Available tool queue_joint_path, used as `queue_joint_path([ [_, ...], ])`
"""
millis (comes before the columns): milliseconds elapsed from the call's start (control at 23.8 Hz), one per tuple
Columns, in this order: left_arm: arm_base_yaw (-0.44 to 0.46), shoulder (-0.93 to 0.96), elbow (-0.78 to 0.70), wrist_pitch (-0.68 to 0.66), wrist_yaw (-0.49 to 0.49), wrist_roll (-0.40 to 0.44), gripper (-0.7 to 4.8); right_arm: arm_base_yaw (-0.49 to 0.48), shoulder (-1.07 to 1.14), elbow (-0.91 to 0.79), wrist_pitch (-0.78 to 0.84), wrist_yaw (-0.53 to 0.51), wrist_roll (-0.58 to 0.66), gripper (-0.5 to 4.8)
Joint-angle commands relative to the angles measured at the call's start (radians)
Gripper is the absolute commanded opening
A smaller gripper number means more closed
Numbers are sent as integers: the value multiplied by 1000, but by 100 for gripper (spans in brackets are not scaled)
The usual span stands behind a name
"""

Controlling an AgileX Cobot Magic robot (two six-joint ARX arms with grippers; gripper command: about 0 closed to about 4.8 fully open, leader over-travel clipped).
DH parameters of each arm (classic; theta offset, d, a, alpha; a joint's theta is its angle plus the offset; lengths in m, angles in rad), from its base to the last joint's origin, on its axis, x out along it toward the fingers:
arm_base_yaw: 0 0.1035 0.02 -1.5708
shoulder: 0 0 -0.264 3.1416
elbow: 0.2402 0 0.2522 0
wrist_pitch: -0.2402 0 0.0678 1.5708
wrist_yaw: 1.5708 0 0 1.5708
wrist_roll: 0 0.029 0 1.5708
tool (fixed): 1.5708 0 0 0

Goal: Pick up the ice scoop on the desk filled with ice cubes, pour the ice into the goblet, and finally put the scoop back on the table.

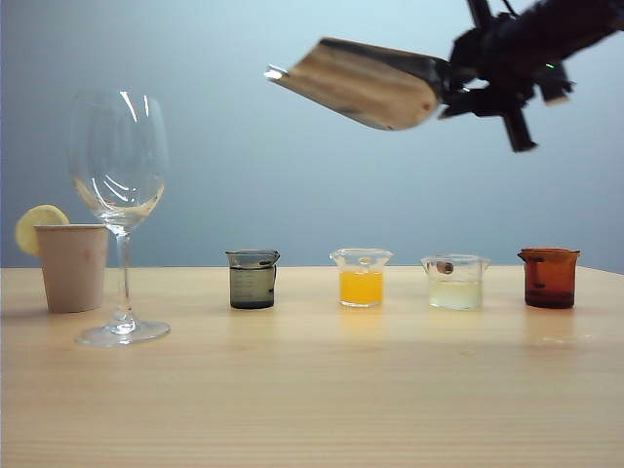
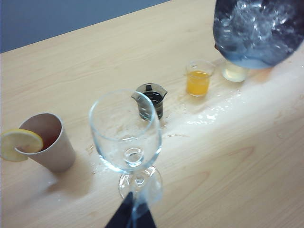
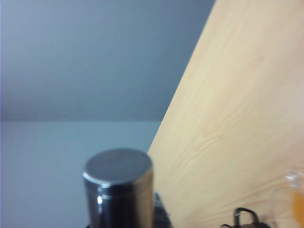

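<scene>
Ice scoop (image 1: 366, 85), heaped with ice cubes (image 2: 256, 23), hangs above the tabletop (image 1: 312, 390), clamped in the right gripper (image 1: 458, 86); left gripper (image 2: 130, 216), state unclear, sits near the goblet (image 1: 119, 195).

The right arm's matte black, blocky gripper (image 1: 487, 88) sits toward two o'clock in the exterior view, with thin black struts sticking out above and below its body and a tiny green light on it. A dark pointed fingertip (image 2: 130, 216) of the left gripper shows at six o'clock in the left wrist view.
</scene>
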State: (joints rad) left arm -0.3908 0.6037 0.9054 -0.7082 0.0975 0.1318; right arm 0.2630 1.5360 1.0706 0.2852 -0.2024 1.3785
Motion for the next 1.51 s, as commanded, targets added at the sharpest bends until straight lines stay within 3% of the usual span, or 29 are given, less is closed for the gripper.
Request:
queue_joint_path([
  [42,121,10,5,42,122,18,-6,39,67,122,-25,-8,0,-7],
  [168,196,33,5,98,180,17,-6,82,150,249,-60,-4,1,-7],
  [588,201,70,4,137,168,11,-5,212,359,563,-143,5,-3,-7],
  [840,201,70,4,138,169,11,-5,217,370,569,-168,22,-98,-7],
  [1512,201,70,4,138,169,11,-5,226,372,617,-210,126,-104,-7],
])
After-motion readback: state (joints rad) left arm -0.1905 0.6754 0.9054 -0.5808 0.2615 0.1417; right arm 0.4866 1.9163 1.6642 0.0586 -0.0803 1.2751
